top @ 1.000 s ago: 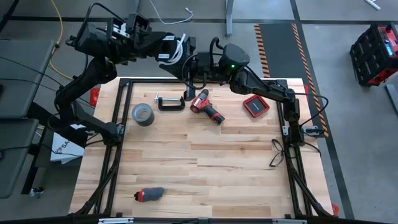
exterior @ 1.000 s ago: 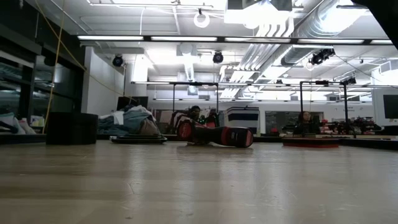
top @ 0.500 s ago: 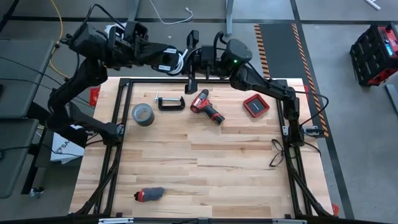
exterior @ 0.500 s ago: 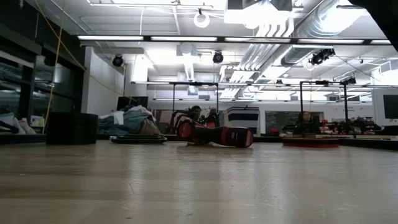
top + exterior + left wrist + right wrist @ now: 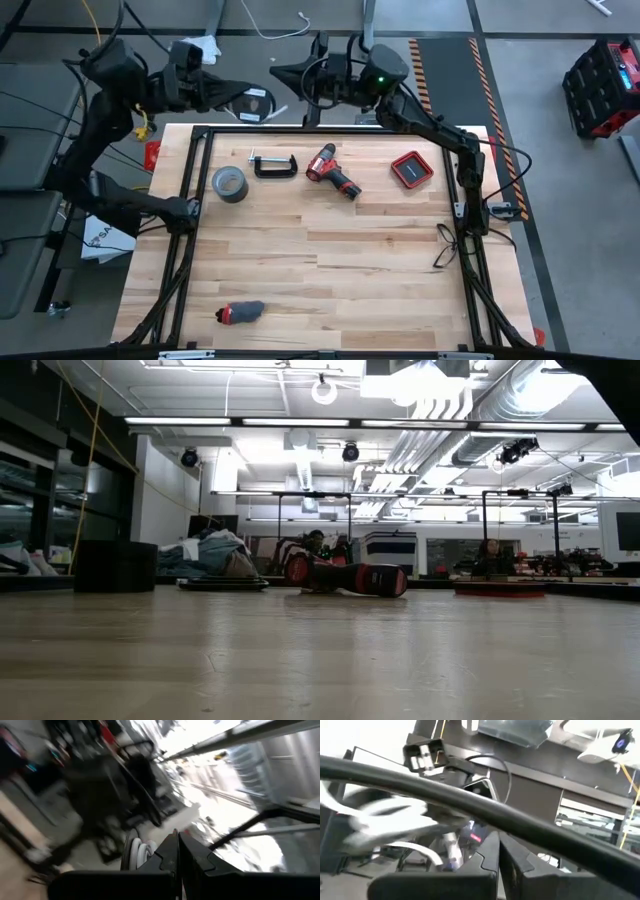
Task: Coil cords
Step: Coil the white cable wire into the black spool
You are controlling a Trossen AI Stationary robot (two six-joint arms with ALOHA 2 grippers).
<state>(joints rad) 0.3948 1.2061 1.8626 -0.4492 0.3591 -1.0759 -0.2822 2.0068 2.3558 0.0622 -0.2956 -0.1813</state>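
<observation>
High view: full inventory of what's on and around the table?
tape roll: 1, grey, table's left part
clamp: 1, dark, right of the tape roll
drill: 1, red and black, table's far middle
flat case: 1, red, far right of table
small object: 1, red and dark, by the near edge, left of centre
white cable: 1, coiled, beyond the table's far edge, at the left tool
left tool: shut, beyond the far edge
right tool: shut, beyond the far edge, facing the left

Table (image 5: 330,260): pale wood planks, matt, visible grain. Tape roll (image 5: 228,183) beside the clamp (image 5: 273,164): grey, dull sheen. Clamp looks dark metal. Drill (image 5: 331,172): red and black plastic, slightly glossy
</observation>
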